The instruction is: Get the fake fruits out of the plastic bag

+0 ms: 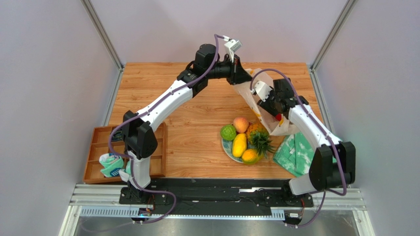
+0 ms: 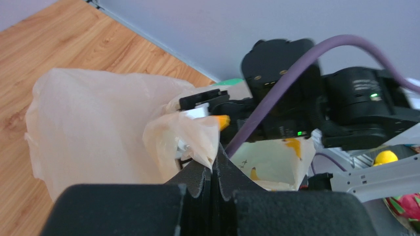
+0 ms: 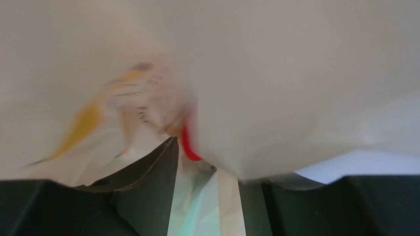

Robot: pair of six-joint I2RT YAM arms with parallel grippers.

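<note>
Left tool [image 2: 213, 172] clamped on plastic bag [image 2: 98, 123] rim, far right of desk [image 1: 197, 123]. Right tool [image 3: 209, 167] inside bag, red bell pepper [image 3: 189, 146] at fingertip; grip cannot tell. Other fake fruits [image 1: 239, 145] on plate [image 1: 226, 148].

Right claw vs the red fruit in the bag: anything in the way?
Yes, the plastic bag itself. Its film sags over the right claw; only a sliver of the red fruit shows past the fold, by one fingertip. The left claw holds the bag up by a pinch of film.
</note>
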